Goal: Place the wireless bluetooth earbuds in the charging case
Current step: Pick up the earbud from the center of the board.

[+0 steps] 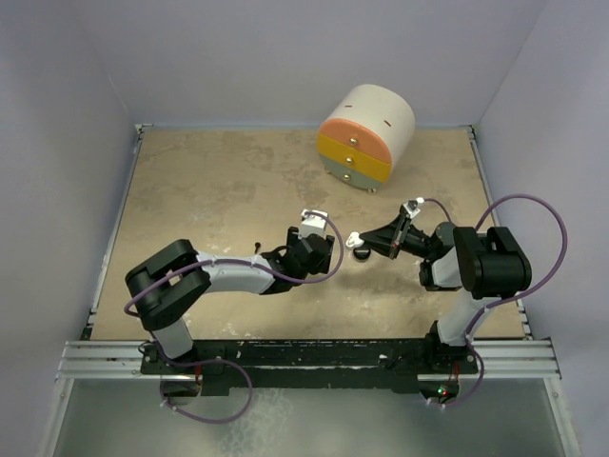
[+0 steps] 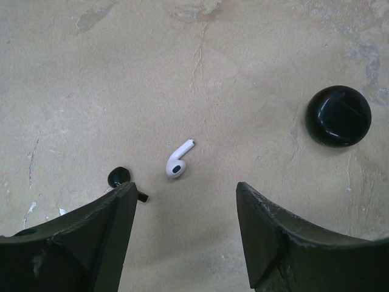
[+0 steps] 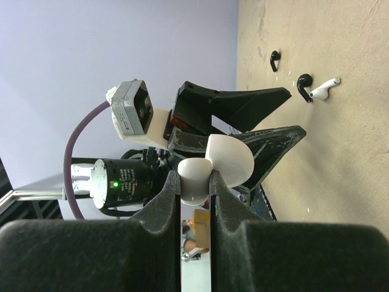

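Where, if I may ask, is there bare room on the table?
Bare: table left of the drawer unit, and near strip between left arm and rail. Crowded: centre, with left gripper, right gripper clamping a white piece, white earbud, black case.

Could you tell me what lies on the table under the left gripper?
Under the open left gripper lies a white earbud, with a black earbud beside one finger; the black case sits apart. Anything beneath the fingers is covered.

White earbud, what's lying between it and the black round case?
Nothing. In the left wrist view, the stretch of table between the white earbud and the black round case is bare.
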You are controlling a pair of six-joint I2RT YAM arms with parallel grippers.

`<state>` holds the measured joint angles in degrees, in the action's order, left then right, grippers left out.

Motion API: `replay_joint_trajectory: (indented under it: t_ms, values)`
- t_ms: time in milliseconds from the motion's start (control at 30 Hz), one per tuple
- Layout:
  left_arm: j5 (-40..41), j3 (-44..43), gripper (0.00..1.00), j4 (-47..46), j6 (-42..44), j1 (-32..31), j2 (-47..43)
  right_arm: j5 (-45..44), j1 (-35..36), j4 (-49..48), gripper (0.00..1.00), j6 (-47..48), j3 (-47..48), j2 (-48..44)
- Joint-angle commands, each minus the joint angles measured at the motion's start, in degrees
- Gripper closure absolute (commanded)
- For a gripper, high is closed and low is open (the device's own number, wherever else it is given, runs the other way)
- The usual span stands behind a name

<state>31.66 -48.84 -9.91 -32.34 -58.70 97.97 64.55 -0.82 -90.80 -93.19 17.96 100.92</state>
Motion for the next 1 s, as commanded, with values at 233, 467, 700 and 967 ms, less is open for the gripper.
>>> replay_joint_trajectory:
  t_ms: [233, 467, 700, 967]
  values:
    - [0.0, -1.8, 0.36, -3.3, -0.4, -0.4, 1.7, 2.1, -0.8, -45.2, 1.0, 1.4, -0.4, -0.8]
    - [-0.3, -1.5, 0.38, -3.8, -0.7, -0.3, 2.2, 2.2, -0.9, -45.2, 1.0, 1.5, -0.6, -0.7]
    - [-2.1, -0.3, 0.39, -5.6, -1.5, -0.3, 2.5, 2.4, -1.1, -45.2, 1.0, 1.5, -0.8, -0.9]
    - [-3.1, 0.2, 0.39, -6.2, -2.5, 0.3, 3.3, 2.6, -1.2, -45.2, 1.0, 1.5, -1.0, -1.3]
